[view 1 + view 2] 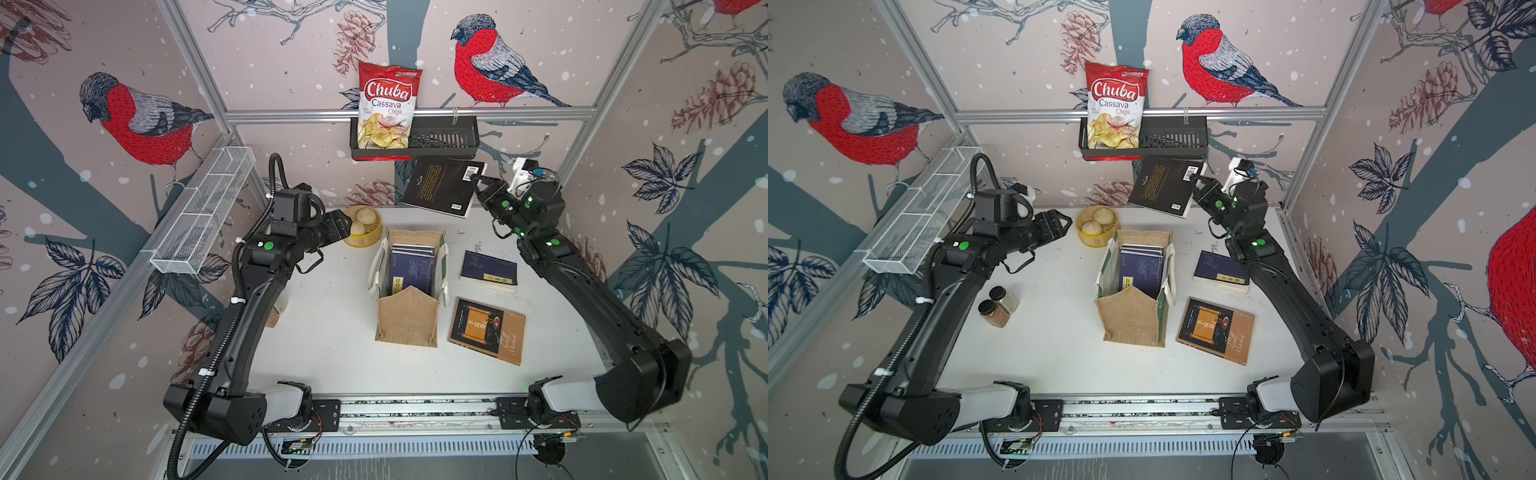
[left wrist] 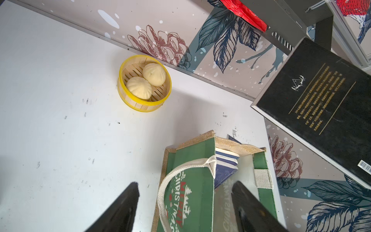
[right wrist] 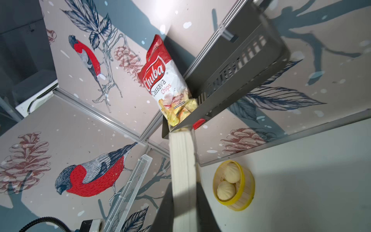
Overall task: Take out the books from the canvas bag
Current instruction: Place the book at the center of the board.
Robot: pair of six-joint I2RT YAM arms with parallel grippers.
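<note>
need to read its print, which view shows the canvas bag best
Left wrist view: the canvas bag shows its green Christmas panel close. Both top views look down on jute and books; right wrist view misses it.

Left arm [image 1: 245,299] forward, left fingers [image 2: 124,206] wide apart; right arm [image 1: 602,303] aloft, right fingers [image 1: 482,181] tight.

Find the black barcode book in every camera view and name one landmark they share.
Top view: black book in the air, just below the wall basket, pinched by the right gripper.
Top view: book likewise just below that basket.
Left wrist: its back cover hangs beyond the canvas bag.
Right wrist: only its pale page edge, between the jaws.
Shared landmark: the yellow bun steamer.
</note>
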